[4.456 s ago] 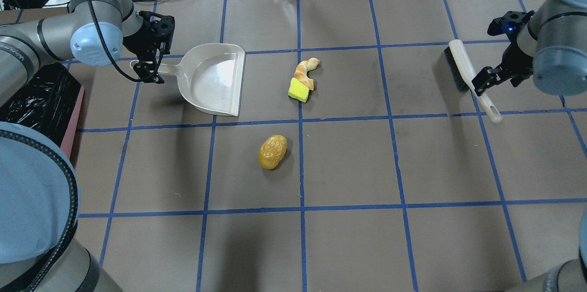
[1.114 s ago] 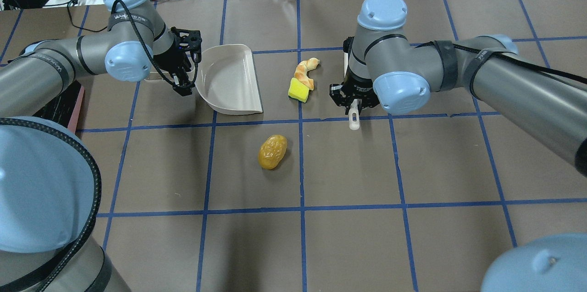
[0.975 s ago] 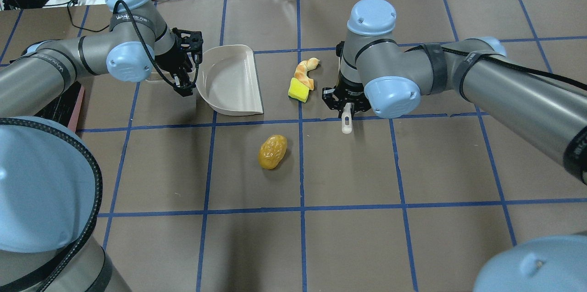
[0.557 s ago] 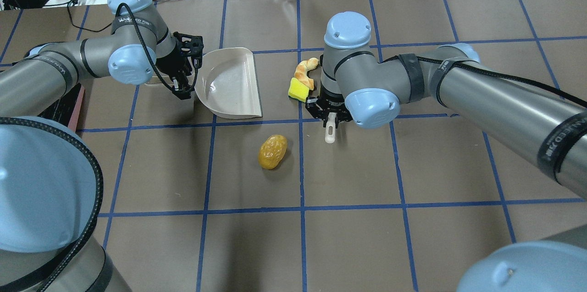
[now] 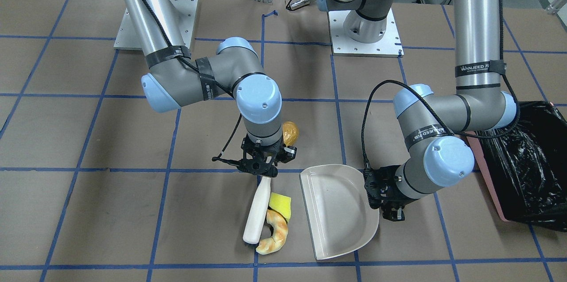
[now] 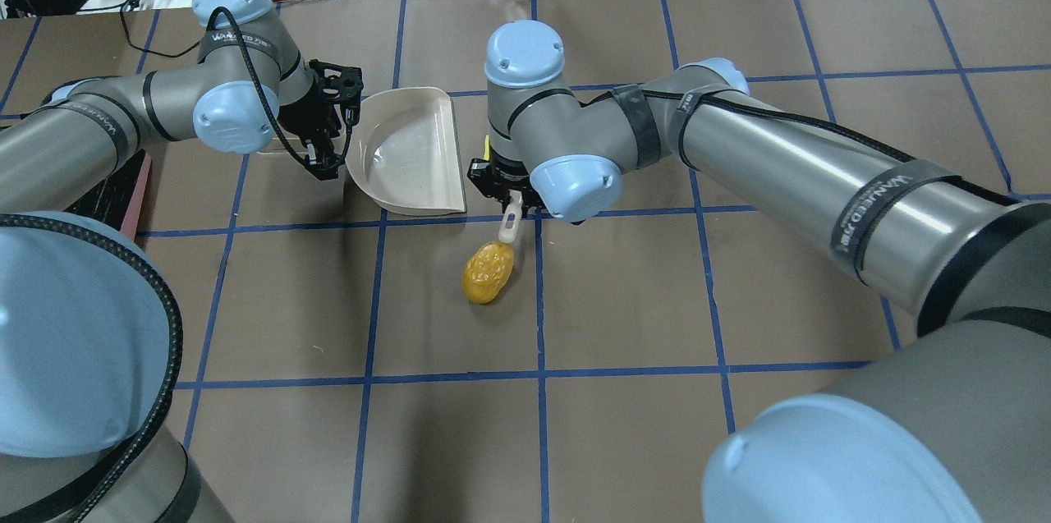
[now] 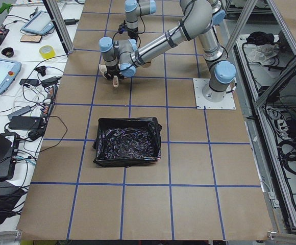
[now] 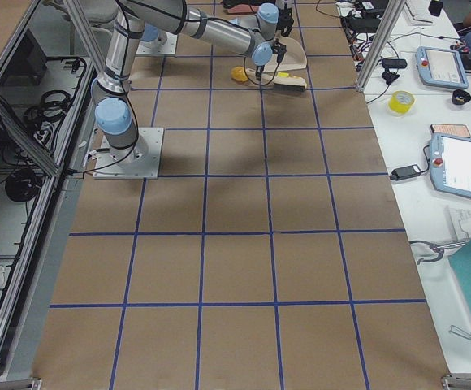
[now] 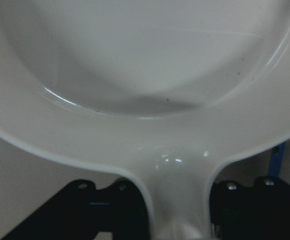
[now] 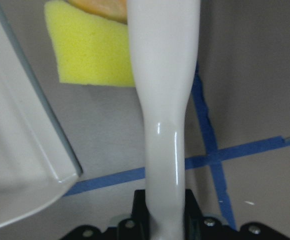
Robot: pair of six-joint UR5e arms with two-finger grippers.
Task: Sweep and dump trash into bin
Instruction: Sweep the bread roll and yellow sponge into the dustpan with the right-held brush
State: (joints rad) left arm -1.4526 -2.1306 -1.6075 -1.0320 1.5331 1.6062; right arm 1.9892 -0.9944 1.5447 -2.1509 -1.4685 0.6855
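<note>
starting at the table's left edge: the bin point(image 5: 488, 184), pink and lined with a crinkly black bag, sits there, well apart from the trash. next comes my left gripper point(image 5: 384, 195), its fingers clamped on the handle of the beige dustpan point(image 5: 336, 206) from both sides. the pan's straight open lip faces my right. just beside that lip lie the yellow-green sponge block point(image 5: 280, 204) and the curved tan croissant piece point(image 5: 274, 233), touching each other. the brush point(image 5: 258, 211) presses along their right side, its white back up and its bristles hidden from me. my right gripper point(image 5: 261, 169) is closed tight around the brush's thin handle end, pointing down over the table. the golden-brown nugget point(image 6: 488, 271) sits alone nearer the table's middle, just beside the handle tip, on my side of the others and outside the pan.
</note>
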